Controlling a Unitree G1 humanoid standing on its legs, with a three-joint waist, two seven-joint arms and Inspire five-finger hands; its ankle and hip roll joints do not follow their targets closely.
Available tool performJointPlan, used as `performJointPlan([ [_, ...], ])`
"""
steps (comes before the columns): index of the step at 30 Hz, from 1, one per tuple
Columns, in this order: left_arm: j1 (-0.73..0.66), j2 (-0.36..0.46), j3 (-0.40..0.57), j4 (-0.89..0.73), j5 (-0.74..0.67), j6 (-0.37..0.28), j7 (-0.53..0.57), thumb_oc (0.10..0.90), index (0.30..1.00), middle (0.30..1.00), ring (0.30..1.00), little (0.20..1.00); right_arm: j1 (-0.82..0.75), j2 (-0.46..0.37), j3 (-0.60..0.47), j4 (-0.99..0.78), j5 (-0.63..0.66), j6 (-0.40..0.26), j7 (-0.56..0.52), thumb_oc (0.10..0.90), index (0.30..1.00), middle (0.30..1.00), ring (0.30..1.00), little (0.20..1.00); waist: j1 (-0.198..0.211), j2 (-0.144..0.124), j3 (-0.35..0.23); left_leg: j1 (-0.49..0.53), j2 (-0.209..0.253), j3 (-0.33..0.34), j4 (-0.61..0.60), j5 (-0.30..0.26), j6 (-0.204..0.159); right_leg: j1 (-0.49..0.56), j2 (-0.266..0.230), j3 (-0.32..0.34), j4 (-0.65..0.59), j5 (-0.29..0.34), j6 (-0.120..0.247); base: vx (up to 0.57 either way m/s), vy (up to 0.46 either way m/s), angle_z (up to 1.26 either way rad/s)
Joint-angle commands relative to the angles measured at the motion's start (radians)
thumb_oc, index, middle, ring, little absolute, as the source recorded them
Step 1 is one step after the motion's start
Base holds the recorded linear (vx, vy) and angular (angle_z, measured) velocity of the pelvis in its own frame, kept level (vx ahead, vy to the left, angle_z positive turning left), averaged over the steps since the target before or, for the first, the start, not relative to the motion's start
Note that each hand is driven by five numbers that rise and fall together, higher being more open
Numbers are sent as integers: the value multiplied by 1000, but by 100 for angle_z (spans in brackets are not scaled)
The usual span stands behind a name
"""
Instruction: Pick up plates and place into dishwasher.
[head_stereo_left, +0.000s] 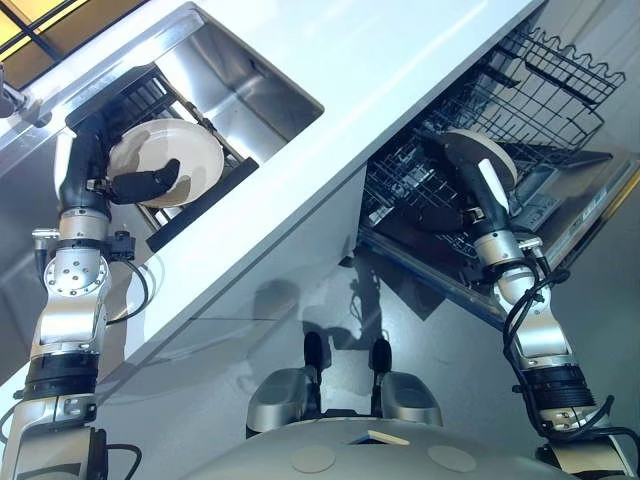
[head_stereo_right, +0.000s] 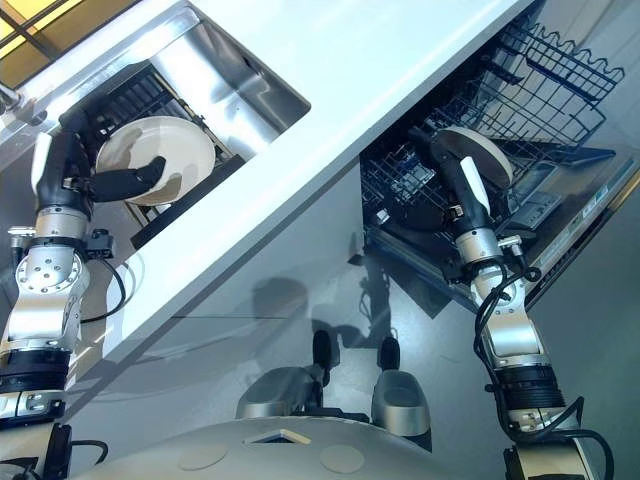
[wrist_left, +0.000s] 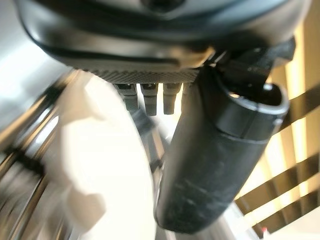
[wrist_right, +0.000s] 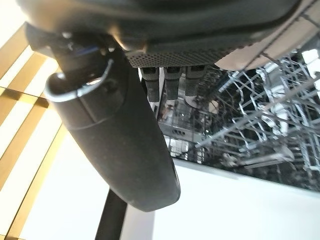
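Left hand (head_stereo_left: 140, 183) open around cream plate (head_stereo_left: 190, 150) in dish rack (head_stereo_left: 205, 205) inside sink (head_stereo_left: 260, 90); thumb across plate face, fingers behind rim. Right hand (head_stereo_left: 485, 195) open beside second plate (head_stereo_left: 487, 150), thumb off it, plate upright over dishwasher lower rack (head_stereo_left: 410, 195), just under upper basket (head_stereo_left: 560, 75).

Left and right eye views: head-mounted, looking down, sharing the sink (head_stereo_left: 250, 85) at upper left, the white counter (head_stereo_left: 380, 70) across the middle and the dishwasher rack (head_stereo_left: 540, 90) at upper right. Left wrist view: very close along the left hand (wrist_left: 220, 150). Right wrist view: very close along the right hand (wrist_right: 120, 145), facing the rack.
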Motion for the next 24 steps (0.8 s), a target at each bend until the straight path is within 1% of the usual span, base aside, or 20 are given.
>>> performJointPlan([
  [1, -46, 50, -7, 76, -42, -13, 15, 800, 900, 900, 900, 900, 1, -12, 33, -112, 41, -68, -9, 800, 900, 900, 900, 900, -9, 14, -147, -13, -95, 21, 87, -171, 69, -118, -7, -9, 178, -123, 71, -18, 72, -6],
  [3, -61, 60, -21, 123, -2, -15, 47, 800, 900, 900, 900, 900, -10, -20, 46, -104, 44, -66, -10, 800, 900, 900, 900, 900, -11, 16, -137, -20, -97, 25, 91, -171, 70, -133, -10, -4, 185, -118, 76, -29, 84, -9],
  [6, -89, 89, -31, 171, 44, 9, 94, 800, 900, 900, 900, 900, -29, -40, 56, -95, 58, -55, -7, 800, 900, 900, 900, 900, -14, 17, -123, -31, -100, 27, 95, -170, 72, -149, -12, 4, 189, -111, 80, -26, 77, -16],
  [8, -101, 111, -32, 200, 65, 11, 119, 800, 900, 900, 900, 900, -37, -52, 61, -92, 66, -50, -3, 800, 900, 900, 900, 900, -17, 19, -113, -40, -102, 29, 101, -170, 72, -159, -14, 11, 191, -107, 82, -26, 84, -18],
  [10, -122, 138, -33, 238, 90, 14, 168, 800, 900, 900, 900, 900, -44, -66, 67, -84, 70, -49, 1, 800, 900, 900, 900, 900, -21, 20, -100, -53, -103, 33, 108, -169, 72, -171, -15, 18, 194, -103, 83, -18, 94, -14],
  [13, -144, 178, -22, 274, 52, 9, 196, 800, 900, 900, 900, 900, -44, -77, 71, -77, 68, -45, 6, 800, 900, 900, 900, 900, -29, 21, -83, -68, -103, 41, 115, -169, 74, -190, -14, 31, 203, -100, 86, -20, 95, -16],
  [14, -153, 191, -18, 280, 25, 10, 192, 800, 900, 900, 900, 900, -41, -78, 72, -76, 62, -49, 6, 800, 900, 900, 900, 900, -32, 21, -79, -75, -103, 45, 116, -168, 75, -197, -13, 35, 206, -99, 88, -25, 71, -10],
  [15, -163, 201, -13, 282, 24, 18, 189, 800, 900, 900, 900, 900, -38, -80, 70, -76, 60, -50, 5, 800, 900, 900, 900, 900, -34, 21, -75, -80, -102, 49, 117, -167, 76, -203, -13, 38, 209, -98, 89, -31, 57, -9],
  [19, -179, 233, -17, 295, 36, 18, 150, 800, 900, 900, 900, 900, -23, -77, 62, -79, 63, -65, -3, 800, 900, 900, 900, 900, -41, 19, -61, -93, -102, 65, 114, -163, 79, -223, -12, 44, 219, -89, 96, -23, 29, -10],
  [22, -178, 248, -30, 303, 94, 17, 76, 800, 900, 900, 900, 900, -13, -69, 59, -85, 63, -64, -1, 800, 900, 900, 900, 900, -41, 20, -63, -95, -102, 72, 115, -165, 82, -227, -12, 43, 222, -89, 98, 6, 6, -4],
  [23, -175, 263, -39, 300, 135, 2, 60, 800, 900, 900, 900, 900, -8, -69, 60, -87, 60, -69, -3, 800, 900, 900, 900, 900, -40, 21, -63, -96, -102, 73, 118, -165, 81, -225, -13, 41, 222, -91, 99, 0, 0, 0],
  [24, -175, 272, -44, 297, 150, -6, 75, 800, 900, 900, 900, 900, -6, -69, 61, -88, 63, -67, -3, 800, 900, 900, 900, 900, -40, 21, -64, -97, -102, 73, 119, -166, 81, -224, -14, 40, 222, -91, 98, 0, 0, 0],
])
